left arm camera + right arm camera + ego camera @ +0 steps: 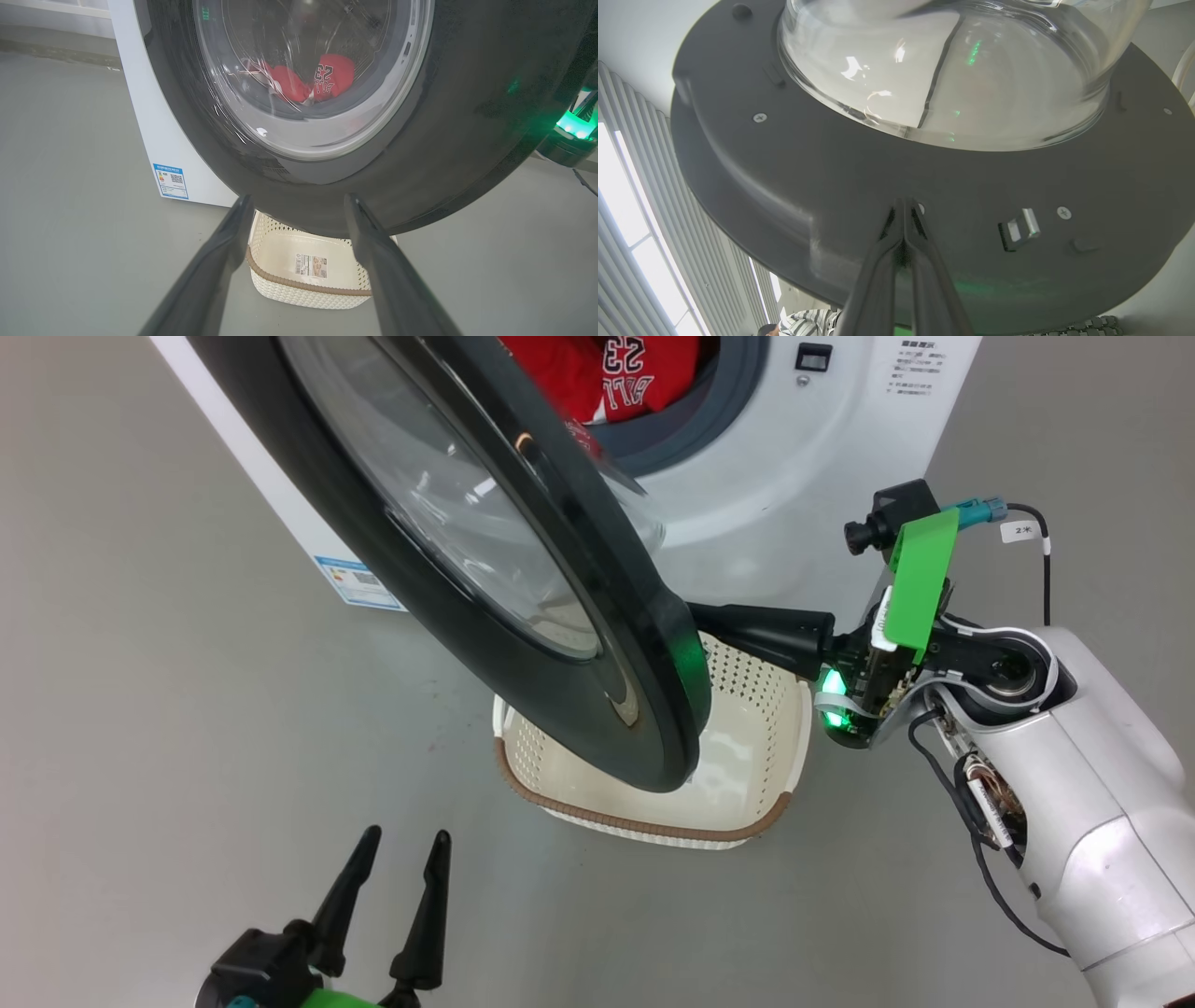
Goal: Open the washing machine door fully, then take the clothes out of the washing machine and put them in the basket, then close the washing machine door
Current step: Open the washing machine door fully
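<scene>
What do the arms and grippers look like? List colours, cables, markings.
The left gripper and right gripper each have two long, tapered black fingers. The right arm is silver-white with exposed wiring, a green bracket, a black camera, a tagged black cable and a green light.

Before me the white washing machine [803, 448] stands with its black-rimmed door [485, 560] swung partly open, lower edge over the cream basket [653, 826] (sticker on its bottom) on the floor [140, 709]; the red clothes [607, 369] lie inside the machine.
</scene>
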{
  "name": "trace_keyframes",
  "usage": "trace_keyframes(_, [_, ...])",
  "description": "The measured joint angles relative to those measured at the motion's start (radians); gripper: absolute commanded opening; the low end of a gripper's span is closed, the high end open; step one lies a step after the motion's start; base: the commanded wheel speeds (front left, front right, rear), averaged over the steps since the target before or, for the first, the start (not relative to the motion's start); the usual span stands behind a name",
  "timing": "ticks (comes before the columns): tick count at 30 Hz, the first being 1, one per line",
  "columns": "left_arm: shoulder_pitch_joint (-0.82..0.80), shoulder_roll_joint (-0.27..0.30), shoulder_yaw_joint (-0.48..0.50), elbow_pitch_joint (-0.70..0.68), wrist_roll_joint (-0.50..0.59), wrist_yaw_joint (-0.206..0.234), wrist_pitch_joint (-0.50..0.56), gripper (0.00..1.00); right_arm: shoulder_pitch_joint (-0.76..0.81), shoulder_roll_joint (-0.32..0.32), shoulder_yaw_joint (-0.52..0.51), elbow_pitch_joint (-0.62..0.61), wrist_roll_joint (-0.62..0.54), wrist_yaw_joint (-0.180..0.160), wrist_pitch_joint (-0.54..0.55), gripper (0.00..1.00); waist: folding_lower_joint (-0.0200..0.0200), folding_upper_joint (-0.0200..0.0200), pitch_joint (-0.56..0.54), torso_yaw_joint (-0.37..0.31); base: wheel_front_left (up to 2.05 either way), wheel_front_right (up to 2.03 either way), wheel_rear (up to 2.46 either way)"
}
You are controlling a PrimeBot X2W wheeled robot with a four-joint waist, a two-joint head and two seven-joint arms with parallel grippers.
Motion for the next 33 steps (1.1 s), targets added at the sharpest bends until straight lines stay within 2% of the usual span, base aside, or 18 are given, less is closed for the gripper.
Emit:
trace_keyframes(15, [0.013, 0.0, -0.022, 0.007, -0.007, 0.0, 0.0, 1.0, 0.065, 0.035, 0.034, -0.03, -0.034, 0.0, 0.058, 0.0, 0.0, 0.0, -0.045, 0.053, 0.0, 0.0, 0.0])
trace_keyframes(33, [0.085, 0.0, 0.013, 0.008, 0.012, 0.003, 0.0, 1.0, 0.17, 0.066, 0.038, -0.06, -0.039, 0.0, 0.085, 0.0, 0.0, 0.0, -0.129, 0.194, 0.0, 0.0, 0.0])
